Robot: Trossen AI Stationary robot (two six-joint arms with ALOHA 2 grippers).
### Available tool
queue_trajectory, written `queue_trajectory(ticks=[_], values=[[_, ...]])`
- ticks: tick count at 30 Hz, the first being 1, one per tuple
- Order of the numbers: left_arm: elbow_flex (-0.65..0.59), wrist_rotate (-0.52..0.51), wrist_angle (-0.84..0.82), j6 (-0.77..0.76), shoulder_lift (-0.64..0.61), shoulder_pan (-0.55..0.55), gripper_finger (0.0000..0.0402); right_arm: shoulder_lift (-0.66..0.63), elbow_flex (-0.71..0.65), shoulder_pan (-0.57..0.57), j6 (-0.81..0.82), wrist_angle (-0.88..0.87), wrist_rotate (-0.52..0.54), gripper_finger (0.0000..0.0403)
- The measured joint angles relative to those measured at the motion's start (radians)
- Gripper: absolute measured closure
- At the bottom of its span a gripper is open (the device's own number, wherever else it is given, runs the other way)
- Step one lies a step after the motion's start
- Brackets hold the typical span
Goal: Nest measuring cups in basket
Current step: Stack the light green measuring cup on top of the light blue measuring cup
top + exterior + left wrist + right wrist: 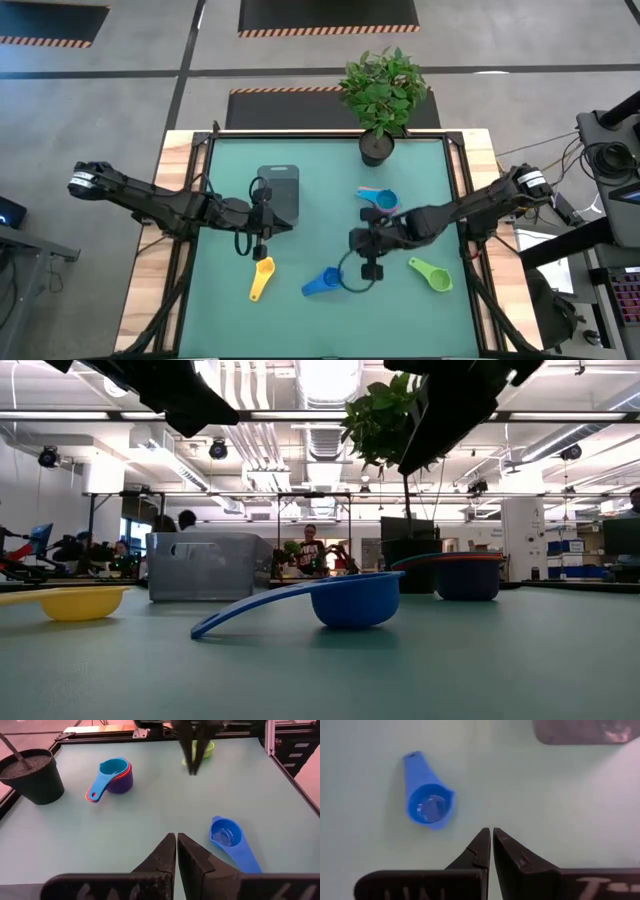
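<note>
The blue measuring cup (350, 600) lies closest to the low camera, bowl up on the green worktop (320, 310) with its flat handle reaching out to one side. Taking the dark grey basket (279, 192) as the landmark: the blue cup sits well apart from it, toward the front edge of the worktop. The yellow measuring cup (262, 277) lies nearer the basket on that same front side, almost straight below it in the high view. A stack of cups with the cyan measuring cup (380, 199) on top, red and purple showing beneath it, rests level with the basket but well off to its right-arm side. The green measuring cup (432, 274) is the farthest from the basket, out past the blue one. What the basket holds cannot be made out.

The left gripper (259, 244) hangs just off the basket's front corner, between the basket and the yellow cup, jaws pressed together on nothing. The right gripper (371, 268) hovers between the cyan-topped stack and the blue cup, well away from the basket, its jaws likewise pressed together and holding nothing.

A potted plant (383, 95) stands at the back edge of the worktop, beyond the basket and to its right-arm side.
</note>
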Motion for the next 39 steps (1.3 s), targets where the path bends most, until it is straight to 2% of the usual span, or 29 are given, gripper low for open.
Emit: queue_trajectory(ticks=[7,10,16,21,26,30,39], values=[[0.000,0.000,0.000,-0.005,0.000,0.000,0.0402,0.025,-0.002,0.029,0.063,0.031,0.000,0.0392],[0.000,0.000,0.000,-0.005,0.000,0.000,0.0402,0.024,-0.001,0.036,0.111,0.025,-0.052,0.0377],[0.000,0.000,0.000,0.008,0.000,0.000,0.0402,0.023,0.003,0.057,0.237,-0.034,-0.190,0.0313],[0.002,-0.009,-0.001,0.051,0.000,0.000,0.0402,0.020,0.003,0.086,0.446,-0.197,-0.234,0.0249],[0.038,-0.015,0.001,0.087,0.000,0.000,0.0402,0.012,0.003,0.158,0.558,-0.393,-0.329,0.0206],[0.066,-0.016,-0.016,0.100,0.000,0.000,0.0402,0.009,-0.009,0.271,0.651,-0.524,-0.289,0.0204],[0.075,-0.016,-0.028,0.147,0.000,0.000,0.0402,0.009,-0.057,0.541,0.953,-0.529,-0.126,0.0209]])
